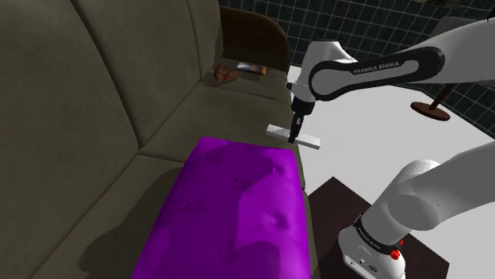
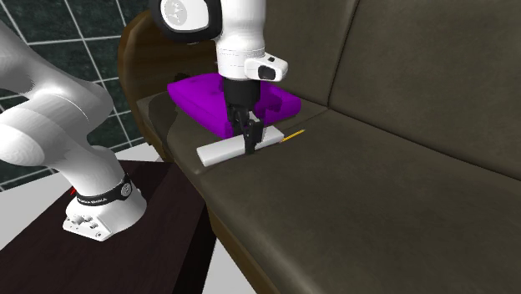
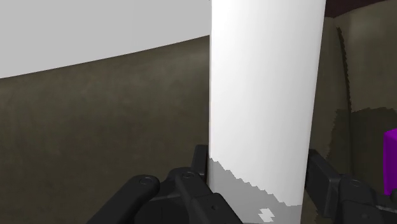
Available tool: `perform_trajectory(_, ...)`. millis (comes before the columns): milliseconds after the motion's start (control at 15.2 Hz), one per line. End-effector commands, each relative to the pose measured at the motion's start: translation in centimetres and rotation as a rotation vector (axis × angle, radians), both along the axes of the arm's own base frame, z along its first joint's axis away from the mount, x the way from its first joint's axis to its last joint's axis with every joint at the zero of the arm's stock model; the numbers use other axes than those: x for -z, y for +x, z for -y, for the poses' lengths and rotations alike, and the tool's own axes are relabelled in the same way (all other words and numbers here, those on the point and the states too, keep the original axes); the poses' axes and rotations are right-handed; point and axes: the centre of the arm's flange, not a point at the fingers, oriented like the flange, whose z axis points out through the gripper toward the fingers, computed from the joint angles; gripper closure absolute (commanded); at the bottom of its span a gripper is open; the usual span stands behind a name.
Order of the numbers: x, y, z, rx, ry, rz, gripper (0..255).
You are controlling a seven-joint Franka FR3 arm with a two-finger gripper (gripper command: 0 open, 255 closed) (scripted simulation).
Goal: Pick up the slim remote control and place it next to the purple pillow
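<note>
Clamping a white slim remote control (image 2: 219, 151) across its width, near mid-length, with the black gripper (image 2: 250, 145) pointed down from the white arm (image 2: 240, 33). Held roughly level at the front edge of the dark olive sofa (image 2: 376, 184) seat, just beside the purple pillow (image 2: 196, 100) and apart from it; contact with the cushion not discernible. Also lying on the sofa: thin yellow stick (image 2: 294, 134) near the remote, brown object (image 1: 224, 74) and flat item (image 1: 252, 70) at the far end

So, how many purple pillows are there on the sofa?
1. The pillow lies on the seat of the sofa, near the white remote that the pincer clasps. Another could lie beyond what the views cover.
</note>
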Motion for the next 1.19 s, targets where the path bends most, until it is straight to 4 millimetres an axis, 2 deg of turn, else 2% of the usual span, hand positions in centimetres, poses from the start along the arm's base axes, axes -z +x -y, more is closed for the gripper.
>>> perform_trajectory(0,1.1,0.0,0.0,0.000,0.000,0.001,255)
perform_trajectory(792,7.4,0.0,0.0,0.000,0.000,0.001,255)
perform_trajectory(1122,7.6,0.0,0.0,0.000,0.000,0.001,255)
